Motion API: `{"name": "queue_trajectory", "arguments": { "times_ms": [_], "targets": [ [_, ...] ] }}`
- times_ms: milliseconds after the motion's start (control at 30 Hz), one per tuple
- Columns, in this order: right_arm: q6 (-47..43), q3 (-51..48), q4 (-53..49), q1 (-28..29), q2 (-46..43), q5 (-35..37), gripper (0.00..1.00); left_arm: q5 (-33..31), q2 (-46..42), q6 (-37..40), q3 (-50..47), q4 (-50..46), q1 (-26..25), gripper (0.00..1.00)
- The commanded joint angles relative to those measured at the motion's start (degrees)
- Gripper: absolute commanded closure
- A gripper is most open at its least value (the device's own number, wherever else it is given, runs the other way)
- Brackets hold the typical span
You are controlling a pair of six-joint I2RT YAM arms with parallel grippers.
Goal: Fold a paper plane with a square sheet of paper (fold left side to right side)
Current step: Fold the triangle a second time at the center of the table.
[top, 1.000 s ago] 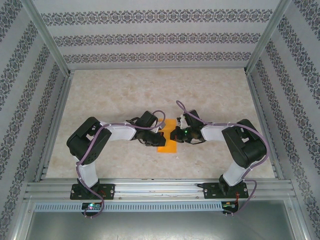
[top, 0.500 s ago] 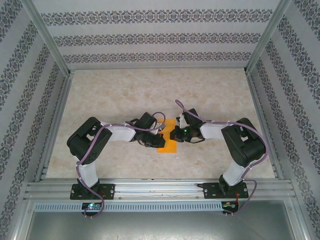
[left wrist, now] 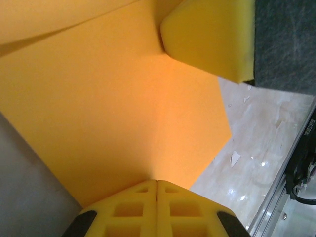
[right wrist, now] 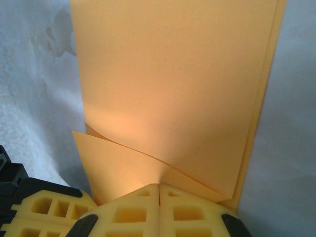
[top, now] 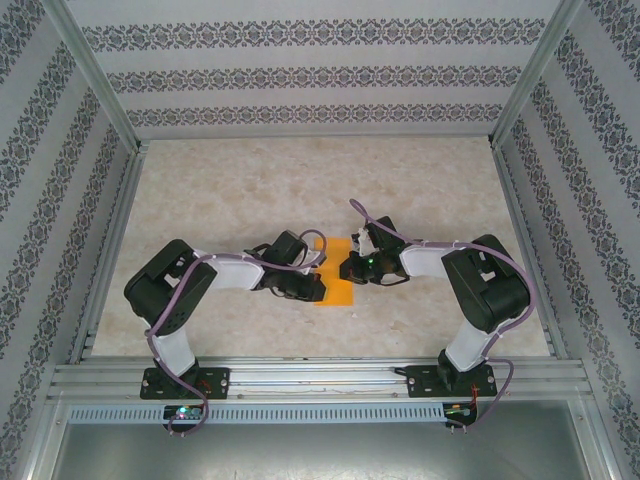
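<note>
Marbled table (top: 220, 190) inside a wallpapered booth. Just in from the middle of its near edge lies the square sheet of paper (top: 336, 293), which I see as a narrow orange strip between both arms. My left gripper (left wrist: 157, 181) has its jaws together, tips against the paper; I can't tell if it pinches or just presses. My right gripper (right wrist: 159, 186) is closed too, and a loose flap runs into its tips, so I judge it pinched. Two layers show, so the left-to-right fold looks made. No nose, wings or dart yet, so most folding remains

High rear overview; wrist cameras close over shared paper (right wrist: 173, 74)
</note>
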Motion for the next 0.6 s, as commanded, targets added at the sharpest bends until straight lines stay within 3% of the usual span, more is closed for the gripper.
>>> {"name": "queue_trajectory", "arguments": {
  "times_ms": [0, 567],
  "targets": [
    [-1.36, -2.07, -7.18, -1.08, 3.92, 8.34, 1.0, 0.61, -0.46, 1.37, -3.81, -7.64, -0.39, 0.99],
    [-1.45, -1.63, -7.45, -0.93, 4.34, 8.08, 1.0, 0.28, -3.77, -0.27, -8.9, -6.46, -0.94, 0.99]
  ]
}}
